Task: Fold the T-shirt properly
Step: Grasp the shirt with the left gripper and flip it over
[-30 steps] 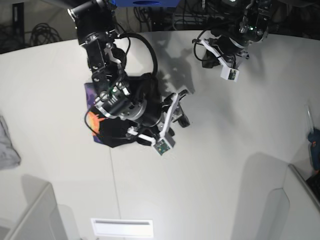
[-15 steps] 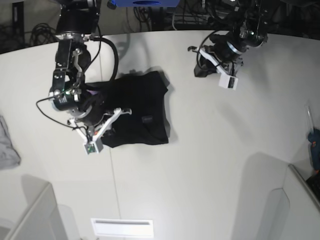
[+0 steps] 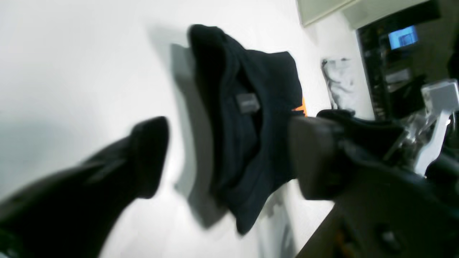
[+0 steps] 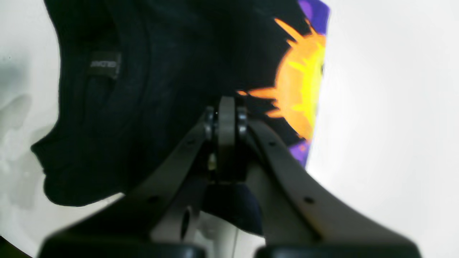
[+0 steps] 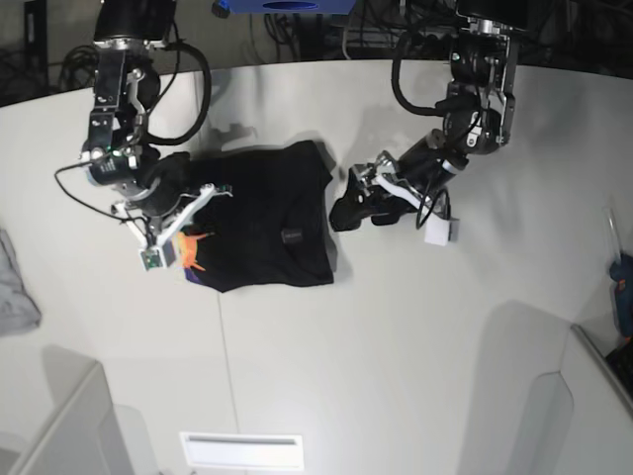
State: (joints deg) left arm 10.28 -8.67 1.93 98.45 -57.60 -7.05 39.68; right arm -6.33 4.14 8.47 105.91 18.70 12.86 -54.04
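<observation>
The black T-shirt (image 5: pixel 267 213) lies folded on the white table, its neck label up. A strip of orange sun and purple print (image 5: pixel 188 247) shows along its left edge. My right gripper (image 5: pixel 188 213) hovers over that left edge. In the right wrist view its fingertips (image 4: pixel 222 111) meet, shut, above the black cloth (image 4: pixel 143 71) beside the sun print (image 4: pixel 301 82); whether cloth is pinched does not show. My left gripper (image 5: pixel 348 198) hovers at the shirt's right edge, open. In the left wrist view its fingers (image 3: pixel 143 157) stand wide apart (image 3: pixel 229 157), the T-shirt (image 3: pixel 265 71) just beyond them.
A small grey cloth (image 5: pixel 15 282) lies at the table's left edge, also seen in the left wrist view as a grey cloth (image 3: pixel 337 82). Pale boxes stand at the front left (image 5: pixel 69 426) and front right (image 5: pixel 593 396). Cables and equipment line the back.
The left arm came over from the back of the table to the shirt's right edge and its jaws opened. The right arm drew back off the shirt to its left edge and shut.
</observation>
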